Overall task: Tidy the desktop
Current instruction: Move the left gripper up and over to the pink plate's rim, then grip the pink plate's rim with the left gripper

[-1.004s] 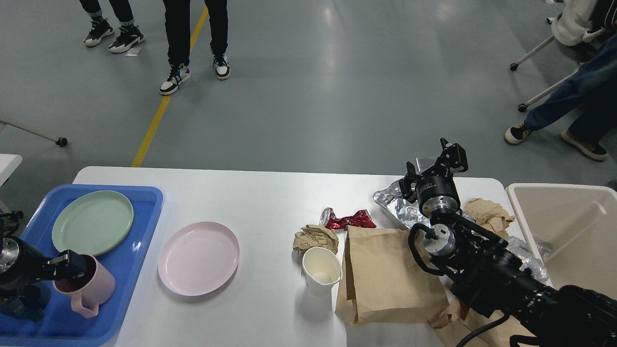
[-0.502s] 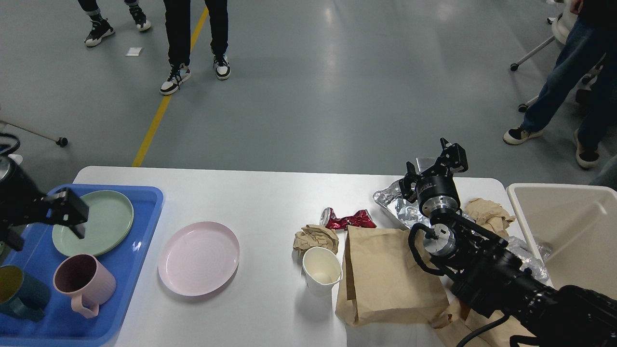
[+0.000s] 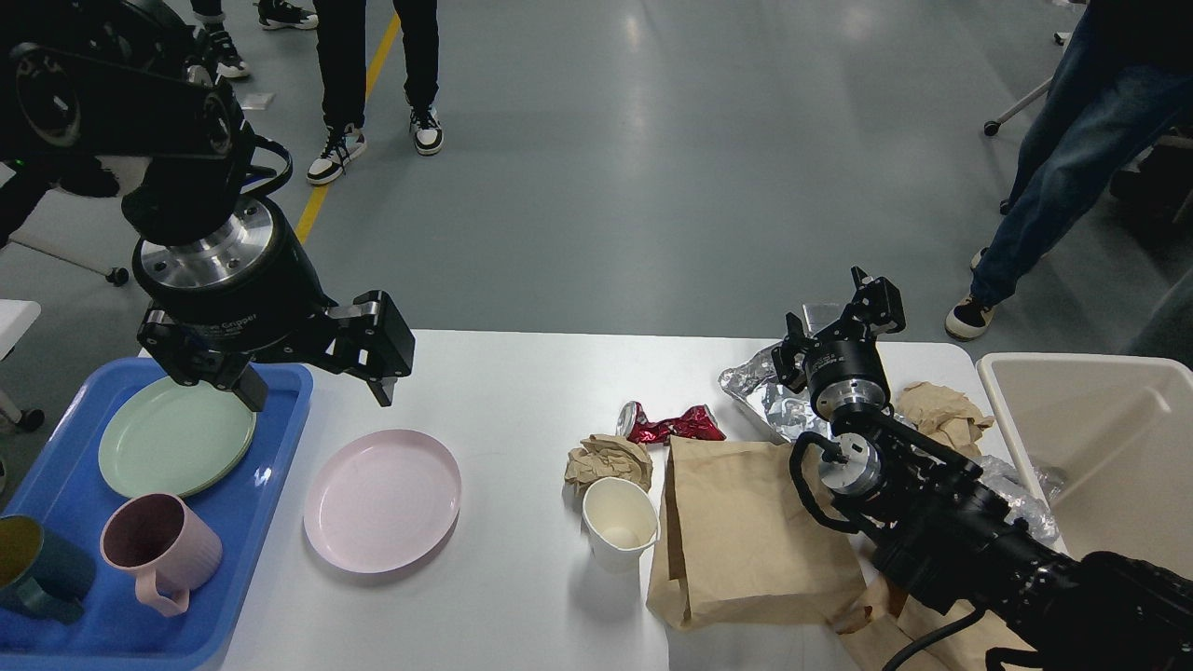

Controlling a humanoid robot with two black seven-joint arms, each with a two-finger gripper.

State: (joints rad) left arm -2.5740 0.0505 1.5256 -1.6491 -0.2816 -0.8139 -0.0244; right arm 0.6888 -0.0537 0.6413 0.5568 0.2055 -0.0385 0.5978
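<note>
The white desktop (image 3: 508, 382) holds a pink plate (image 3: 382, 499), a crumpled paper ball (image 3: 610, 458), a crushed red can (image 3: 673, 425), a white paper cup (image 3: 620, 522), a brown paper bag (image 3: 755, 540), crumpled foil (image 3: 778, 396) and crumpled brown paper (image 3: 941, 410). My left gripper (image 3: 317, 382) is open and empty. It hangs high, close to the camera, over the tray's right edge, up-left of the pink plate. My right gripper (image 3: 839, 312) is open and empty, raised over the foil at the table's far edge.
A blue tray (image 3: 280, 447) at the left holds a green plate (image 3: 177, 436), a pink mug (image 3: 158, 554) and a dark teal cup (image 3: 33, 568). A beige bin (image 3: 1100, 447) stands at the right. People stand on the floor beyond the table.
My left gripper has let go of the pink mug in the tray, risen and swung right toward the pink plate. The right arm has not moved. People at the back right have shifted.
</note>
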